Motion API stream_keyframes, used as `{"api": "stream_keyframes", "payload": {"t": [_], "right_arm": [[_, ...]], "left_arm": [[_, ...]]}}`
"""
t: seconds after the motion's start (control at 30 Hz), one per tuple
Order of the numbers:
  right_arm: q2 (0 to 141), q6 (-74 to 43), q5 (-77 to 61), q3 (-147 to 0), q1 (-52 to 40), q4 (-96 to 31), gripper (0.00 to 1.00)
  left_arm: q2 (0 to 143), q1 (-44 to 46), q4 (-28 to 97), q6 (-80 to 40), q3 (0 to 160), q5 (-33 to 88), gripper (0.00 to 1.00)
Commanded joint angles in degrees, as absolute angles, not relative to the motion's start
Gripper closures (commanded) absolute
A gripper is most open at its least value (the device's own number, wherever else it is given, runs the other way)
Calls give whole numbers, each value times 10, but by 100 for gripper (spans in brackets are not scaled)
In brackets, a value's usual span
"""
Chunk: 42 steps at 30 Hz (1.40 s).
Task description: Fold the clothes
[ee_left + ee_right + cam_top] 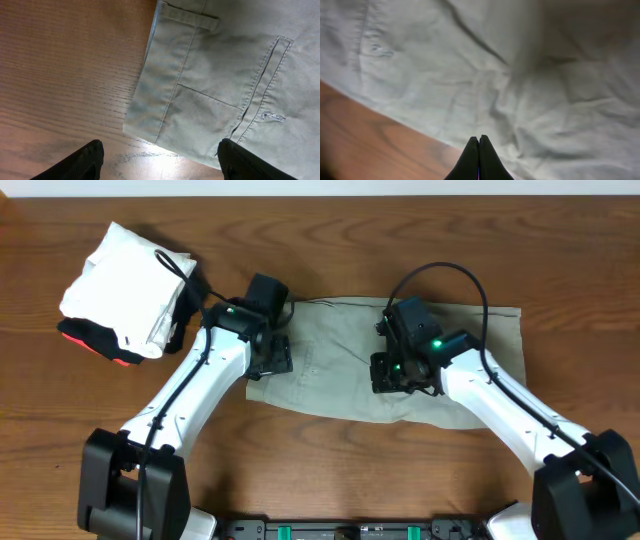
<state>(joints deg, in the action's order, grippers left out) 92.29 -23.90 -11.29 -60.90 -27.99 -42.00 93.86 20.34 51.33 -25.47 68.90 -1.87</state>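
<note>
The left claw (pixel 160 150) gaped empty over the waistband corner (pixel 145 127) of the light khaki cotton trousers (pixel 335 375). The right claw (pixel 479 144) was pinched closed, apparently on nothing. The limp, light cloth looked best gripped at the stiffer waistband.

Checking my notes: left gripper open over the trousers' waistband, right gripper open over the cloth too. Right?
No: the right gripper is shut, jaws pressed together, as the right wrist view shows. The left gripper is open over the waistband of the trousers.
</note>
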Motion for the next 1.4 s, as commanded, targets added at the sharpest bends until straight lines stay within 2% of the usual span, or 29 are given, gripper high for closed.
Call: {"api": "stream_keyframes", "payload": {"t": [0.0, 0.5, 0.87, 1.37], "right_arm": [[934, -242, -67, -595, -281, -411, 99], [1042, -242, -58, -565, -280, -338, 99], [981, -222, -60, -676, -243, -420, 99], [1047, -223, -58, -604, -247, -334, 99]], "left_arm": [[944, 201, 515, -251, 685, -22, 25], [944, 201, 515, -251, 685, -22, 25], [944, 201, 517, -251, 685, -22, 25], [944, 201, 517, -251, 685, -22, 25]]}}
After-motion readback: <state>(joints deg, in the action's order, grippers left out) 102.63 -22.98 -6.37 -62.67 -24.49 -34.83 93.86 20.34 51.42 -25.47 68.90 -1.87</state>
